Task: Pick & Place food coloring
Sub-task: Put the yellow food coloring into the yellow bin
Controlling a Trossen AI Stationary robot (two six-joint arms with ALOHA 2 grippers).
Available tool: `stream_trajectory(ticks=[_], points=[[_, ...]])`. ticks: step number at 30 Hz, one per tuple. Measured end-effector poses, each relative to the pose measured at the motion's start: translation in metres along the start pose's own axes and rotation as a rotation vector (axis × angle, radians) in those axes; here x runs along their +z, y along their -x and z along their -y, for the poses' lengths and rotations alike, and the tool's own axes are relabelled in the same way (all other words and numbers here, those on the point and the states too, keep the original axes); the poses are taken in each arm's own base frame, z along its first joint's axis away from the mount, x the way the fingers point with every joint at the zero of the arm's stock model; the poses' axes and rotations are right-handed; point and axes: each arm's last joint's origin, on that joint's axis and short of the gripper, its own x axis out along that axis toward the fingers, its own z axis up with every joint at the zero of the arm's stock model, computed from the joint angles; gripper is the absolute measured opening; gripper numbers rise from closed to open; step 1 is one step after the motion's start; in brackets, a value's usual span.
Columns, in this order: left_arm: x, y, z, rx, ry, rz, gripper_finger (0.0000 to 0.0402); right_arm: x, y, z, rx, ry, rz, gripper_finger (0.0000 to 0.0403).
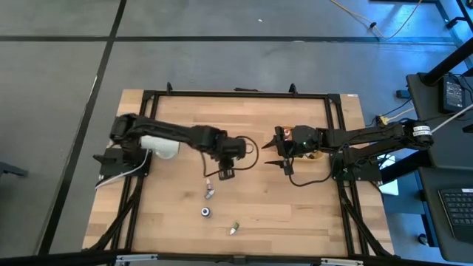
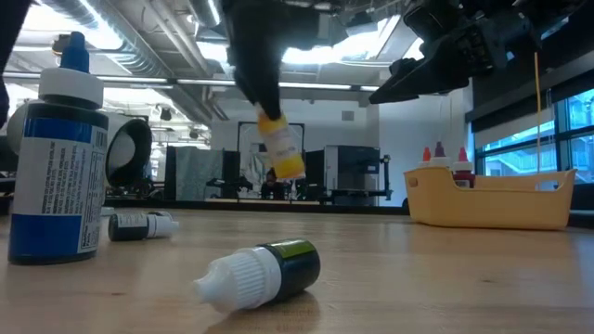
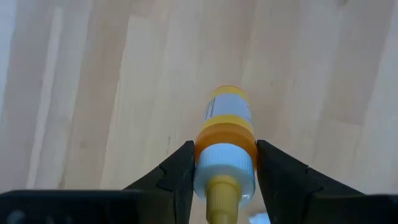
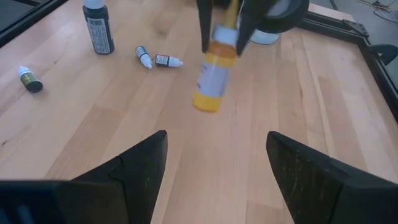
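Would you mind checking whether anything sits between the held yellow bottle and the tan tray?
Nothing on the table does. The left end effector holds the yellow bottle in the air; only the open right end effector hangs between it and the tray.

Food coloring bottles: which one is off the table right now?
The yellow bottle, gripped at its cap end by the left gripper and hanging above the wood. The others rest on the table: the tall blue bottle upright, the small dark bottles on their sides.
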Motion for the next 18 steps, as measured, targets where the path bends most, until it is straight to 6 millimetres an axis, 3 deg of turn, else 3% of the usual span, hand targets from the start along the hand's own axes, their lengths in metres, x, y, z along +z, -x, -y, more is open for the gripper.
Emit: stream_trajectory(ticks=[6,18], points=[[0.016,-0.021,-0.01,0.014,-0.032,-0.065,0.0142,-0.001,0.0,0.0,0.002,-0.001,-0.01,0.0277],[0.018,-0.045,-0.02,0.005,0.006,-0.182,0.0144,-0.002,0.0,0.0,-0.011,-0.001,-0.02,0.0277]])
